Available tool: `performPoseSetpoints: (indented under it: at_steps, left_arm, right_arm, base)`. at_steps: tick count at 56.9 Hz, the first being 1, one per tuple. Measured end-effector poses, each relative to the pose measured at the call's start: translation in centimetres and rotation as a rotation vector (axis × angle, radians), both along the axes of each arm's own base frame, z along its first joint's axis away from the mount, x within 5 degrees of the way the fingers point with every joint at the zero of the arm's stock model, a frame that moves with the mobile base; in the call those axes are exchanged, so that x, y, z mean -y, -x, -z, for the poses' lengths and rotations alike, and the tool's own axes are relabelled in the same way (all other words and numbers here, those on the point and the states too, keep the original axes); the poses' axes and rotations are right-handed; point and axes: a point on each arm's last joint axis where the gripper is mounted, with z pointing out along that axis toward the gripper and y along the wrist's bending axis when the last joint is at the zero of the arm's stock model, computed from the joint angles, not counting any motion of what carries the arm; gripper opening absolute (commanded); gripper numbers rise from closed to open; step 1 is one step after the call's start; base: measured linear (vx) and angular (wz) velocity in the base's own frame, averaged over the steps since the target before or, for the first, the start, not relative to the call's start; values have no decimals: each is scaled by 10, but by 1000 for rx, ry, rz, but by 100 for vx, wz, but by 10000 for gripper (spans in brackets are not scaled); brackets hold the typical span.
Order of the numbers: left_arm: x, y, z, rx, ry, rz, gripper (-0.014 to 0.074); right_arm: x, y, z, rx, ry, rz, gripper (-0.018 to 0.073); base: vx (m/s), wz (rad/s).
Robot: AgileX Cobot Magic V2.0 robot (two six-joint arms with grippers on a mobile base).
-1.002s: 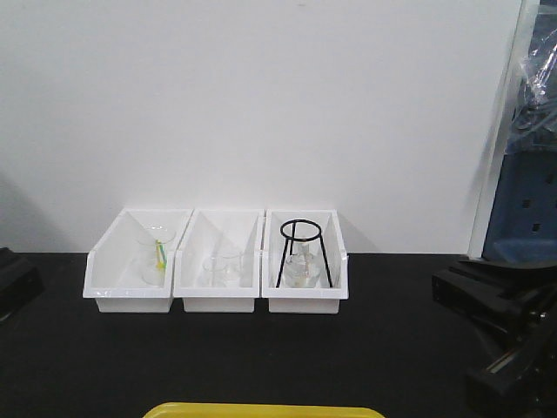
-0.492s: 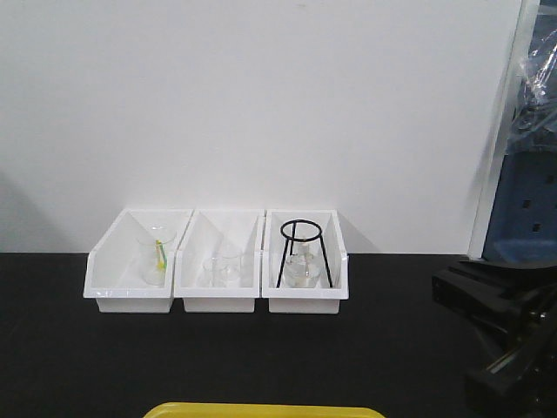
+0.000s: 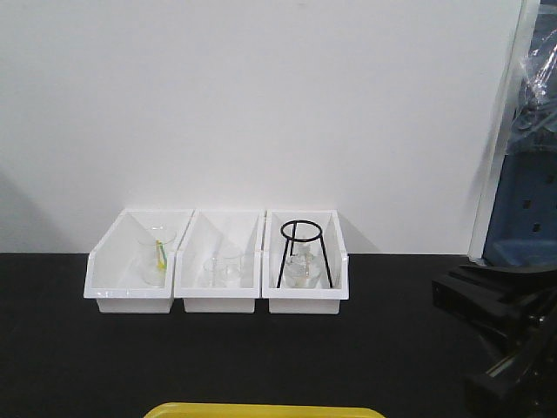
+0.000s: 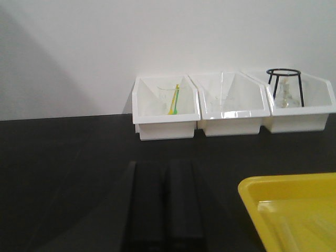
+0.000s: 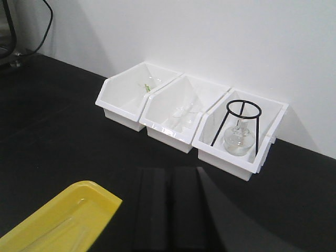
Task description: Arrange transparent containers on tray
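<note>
Front view: three white bins (image 3: 218, 261) side by side on black surface (image 3: 261, 357); one yellow tray (image 3: 261, 410) nearer. Left tool (image 4: 164, 202) and right tool (image 5: 170, 207) closed, empty. Tubes indistinct.

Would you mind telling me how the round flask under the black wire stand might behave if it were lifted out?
The flask looks like thin clear glass, so probably fragile and slippery. Its rounded body may roll once freed. The stand straddles it and could tip or snag.
</note>
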Motion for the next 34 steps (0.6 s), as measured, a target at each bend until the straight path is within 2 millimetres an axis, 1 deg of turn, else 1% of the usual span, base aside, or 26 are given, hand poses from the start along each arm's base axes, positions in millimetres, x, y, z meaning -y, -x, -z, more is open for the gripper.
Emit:
performPoseSetpoints:
  at_steps: [3, 11, 34]
  left_arm:
    - [0, 0, 0, -3, 38, -3, -6]
    - [0, 0, 1, -17, 72, -5, -6]
    - [0, 0, 2, -25, 75, -6, -6]
  right_arm:
    - [0, 0, 0, 0, 0, 0, -13]
    - [0, 0, 0, 0, 0, 0, -13]
    - [0, 0, 0, 0, 0, 0, -13]
  base:
    - [0, 0]
    - [0, 0]
    - [0, 0]
